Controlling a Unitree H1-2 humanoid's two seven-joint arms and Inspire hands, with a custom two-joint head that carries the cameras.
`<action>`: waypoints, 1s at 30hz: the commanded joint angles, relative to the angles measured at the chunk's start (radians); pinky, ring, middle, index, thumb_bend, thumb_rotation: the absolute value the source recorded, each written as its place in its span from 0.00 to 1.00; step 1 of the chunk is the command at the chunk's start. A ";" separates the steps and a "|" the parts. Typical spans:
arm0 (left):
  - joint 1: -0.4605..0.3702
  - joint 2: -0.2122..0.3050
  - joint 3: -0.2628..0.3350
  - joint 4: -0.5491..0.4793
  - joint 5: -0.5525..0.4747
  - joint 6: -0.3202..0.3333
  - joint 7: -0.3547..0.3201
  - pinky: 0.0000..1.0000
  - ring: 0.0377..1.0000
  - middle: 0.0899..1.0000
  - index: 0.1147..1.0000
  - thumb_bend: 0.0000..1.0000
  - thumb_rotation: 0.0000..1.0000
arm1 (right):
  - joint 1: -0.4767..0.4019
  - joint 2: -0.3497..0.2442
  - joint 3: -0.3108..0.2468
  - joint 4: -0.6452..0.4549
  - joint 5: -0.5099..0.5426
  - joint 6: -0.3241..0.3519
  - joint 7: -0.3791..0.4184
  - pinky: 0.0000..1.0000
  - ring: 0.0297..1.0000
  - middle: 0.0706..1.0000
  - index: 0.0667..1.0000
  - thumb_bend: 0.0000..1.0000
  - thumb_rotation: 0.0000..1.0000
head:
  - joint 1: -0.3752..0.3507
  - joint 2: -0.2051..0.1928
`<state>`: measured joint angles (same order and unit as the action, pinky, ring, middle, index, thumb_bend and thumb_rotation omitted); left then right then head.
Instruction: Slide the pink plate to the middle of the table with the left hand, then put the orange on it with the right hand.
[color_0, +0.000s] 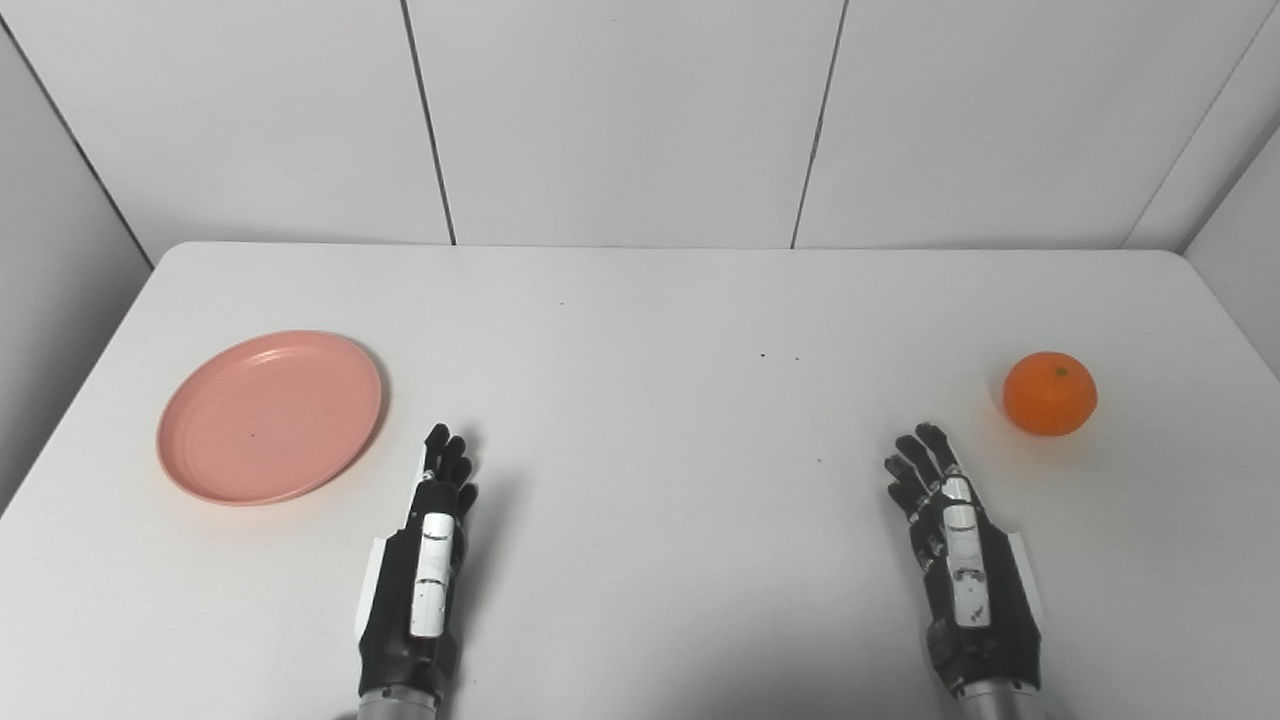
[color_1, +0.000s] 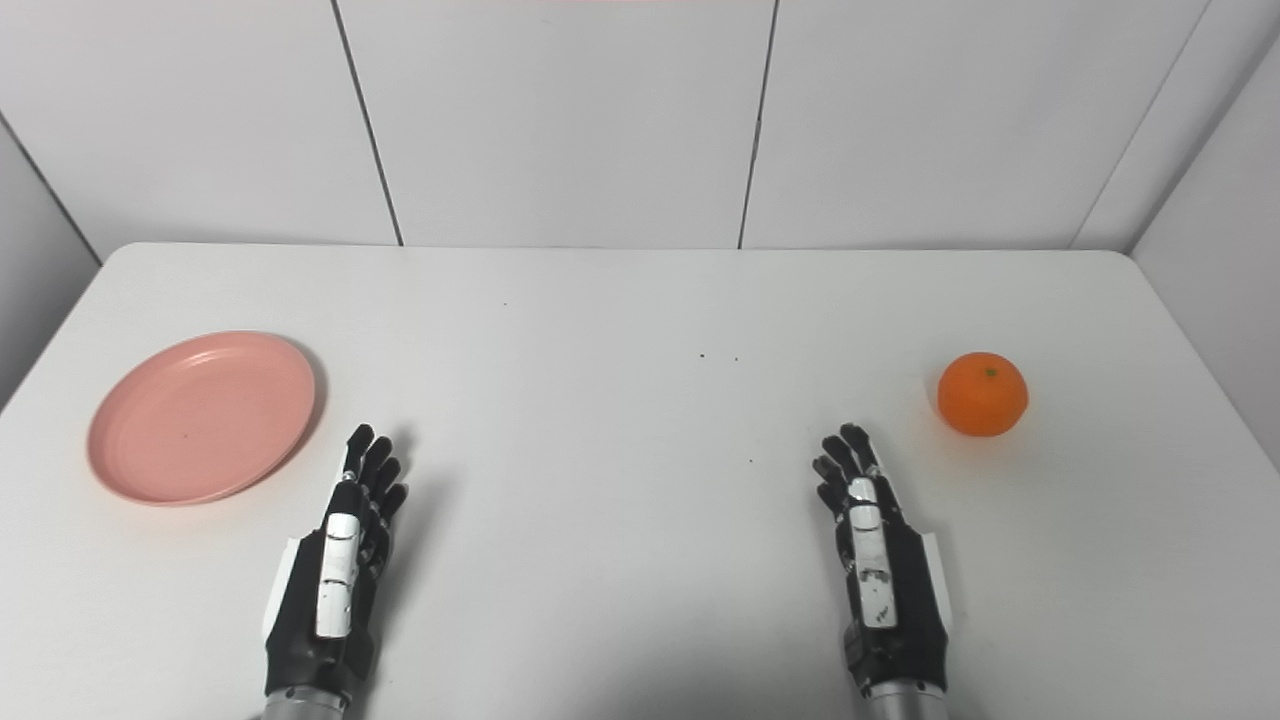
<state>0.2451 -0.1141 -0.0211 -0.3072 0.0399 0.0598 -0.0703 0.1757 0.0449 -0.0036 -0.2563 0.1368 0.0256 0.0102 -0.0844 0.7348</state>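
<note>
White table (color_0: 640, 300): pink plate (color_0: 270, 416) far left of center, orange (color_0: 1050, 393) far right. Left hand (color_0: 425, 560) and right hand (color_0: 960, 550) extended, empty.

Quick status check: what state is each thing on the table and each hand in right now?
Pink plate: empty, at the table's left side.
Orange: on the table at right, not held.
Left hand: open, holding nothing.
Right hand: open, holding nothing.
</note>
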 joint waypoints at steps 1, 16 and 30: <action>0.112 0.054 0.007 -0.012 -0.007 0.021 -0.009 1.00 1.00 1.00 1.00 0.72 0.98 | 0.048 0.003 0.006 -0.018 0.003 0.017 0.004 0.93 0.90 0.90 0.91 0.81 0.90 | 0.000 0.001; 0.117 0.022 -0.034 0.039 0.053 -0.048 0.024 1.00 1.00 1.00 1.00 0.74 0.98 | 0.051 -0.038 -0.023 0.008 0.039 -0.004 0.040 0.97 0.93 0.92 0.93 0.77 0.94 | 0.156 -0.068; 0.116 -0.015 -0.108 0.129 0.143 -0.138 0.105 1.00 1.00 1.00 1.00 0.74 0.96 | 0.040 -0.088 -0.084 0.114 0.108 -0.069 0.134 1.00 0.96 0.95 0.96 0.77 0.98 | 0.287 -0.168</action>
<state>0.2453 -0.1322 -0.1039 -0.2256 0.1763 -0.0718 0.0355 0.1750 -0.0117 -0.0728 -0.1961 0.2355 -0.0159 0.1320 0.2039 0.5662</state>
